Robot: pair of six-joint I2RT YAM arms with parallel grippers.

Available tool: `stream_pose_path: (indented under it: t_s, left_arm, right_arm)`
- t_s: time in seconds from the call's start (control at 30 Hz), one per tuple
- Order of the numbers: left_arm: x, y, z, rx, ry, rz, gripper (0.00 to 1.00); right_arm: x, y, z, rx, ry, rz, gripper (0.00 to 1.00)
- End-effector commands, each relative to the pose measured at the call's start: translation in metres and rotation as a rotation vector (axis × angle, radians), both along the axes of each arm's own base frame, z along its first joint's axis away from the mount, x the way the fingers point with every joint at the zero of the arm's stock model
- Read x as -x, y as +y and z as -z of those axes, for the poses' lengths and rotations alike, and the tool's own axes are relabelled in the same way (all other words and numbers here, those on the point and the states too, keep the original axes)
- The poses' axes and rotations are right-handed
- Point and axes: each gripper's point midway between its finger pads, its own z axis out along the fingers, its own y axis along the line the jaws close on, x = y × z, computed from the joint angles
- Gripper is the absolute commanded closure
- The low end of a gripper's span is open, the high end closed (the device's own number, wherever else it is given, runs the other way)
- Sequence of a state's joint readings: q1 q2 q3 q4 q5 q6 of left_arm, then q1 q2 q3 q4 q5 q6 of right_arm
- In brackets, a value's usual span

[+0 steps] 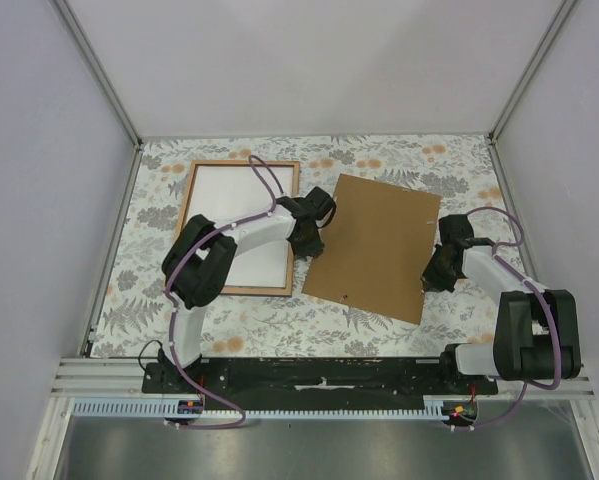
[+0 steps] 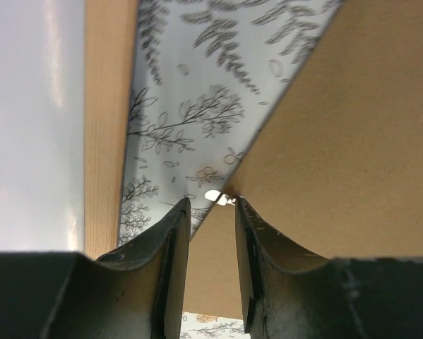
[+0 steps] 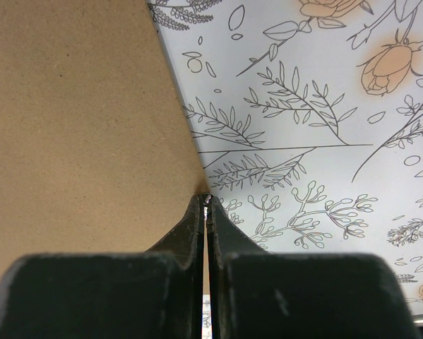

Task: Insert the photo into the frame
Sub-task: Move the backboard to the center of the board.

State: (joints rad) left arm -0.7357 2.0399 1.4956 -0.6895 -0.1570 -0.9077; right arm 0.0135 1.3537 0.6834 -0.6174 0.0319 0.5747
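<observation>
Right gripper (image 3: 207, 200), pressed together, seemingly pinches the backing board's (image 1: 374, 245) rim; left gripper (image 2: 211, 202), half spread, straddles its left edge, likely for lifting.

floral table with a frame and a board lying flat

the table (image 1: 379, 322) is covered by a pale cloth printed with grey ferns, leaves and orange flowers. on its left half lies the frame (image 1: 239, 291), light wood face up, its long sides running away from the near edge. the photo (image 1: 229, 200) fills its opening, plain white back up. just right of it, about mid-table, lies the flat brown backing board (image 1: 374, 245), turned at a slant so that its left corner points toward the frame's right rim. in the left wrist view a narrow wedge of cloth shows between that rim and the board's edge, so the two lie apart there.
</observation>
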Motion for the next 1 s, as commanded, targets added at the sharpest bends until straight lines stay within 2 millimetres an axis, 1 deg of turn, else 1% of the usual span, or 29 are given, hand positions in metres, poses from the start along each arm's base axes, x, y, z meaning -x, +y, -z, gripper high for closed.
stream_pose_path:
  t_s: [0.0,0.07,0.13,0.27,0.4,0.63,0.73,0.8,0.97]
  left_arm:
    - [-0.001,0.001,-0.012,0.075,-0.033,-0.229,0.61]
    - [0.002,0.002,-0.011,0.084,-0.034,-0.289,0.61]
    - [0.0,0.0,-0.013,0.103,-0.042,-0.35,0.61]
    - [-0.009,-0.006,-0.019,0.134,-0.074,-0.419,0.61]
    - [-0.015,-0.008,-0.019,0.144,-0.085,-0.476,0.62]
    - [-0.021,-0.003,-0.019,0.131,-0.101,-0.56,0.63]
    - [-0.02,-0.003,-0.013,0.118,-0.086,-0.575,0.65]
    - [-0.019,0.0,-0.009,0.099,-0.078,-0.59,0.66]
    - [-0.018,0.005,-0.009,0.083,-0.08,-0.624,0.67]
  right_arm:
    - [-0.006,-0.007,-0.006,0.035,-0.028,-0.004,1.0]
    - [-0.007,-0.007,-0.006,0.034,-0.028,-0.006,1.0]
    - [-0.007,-0.007,-0.007,0.034,-0.031,-0.005,1.0]
    - [-0.007,-0.006,-0.007,0.03,-0.032,-0.013,1.0]
    - [-0.007,-0.006,-0.006,0.027,-0.033,-0.015,1.0]
    - [-0.008,-0.004,-0.006,0.018,-0.035,-0.026,1.0]
    - [-0.008,-0.003,-0.006,0.015,-0.038,-0.027,1.0]
    - [-0.008,-0.003,-0.006,0.013,-0.036,-0.03,1.0]
    - [-0.008,-0.002,-0.005,0.009,-0.036,-0.034,1.0]
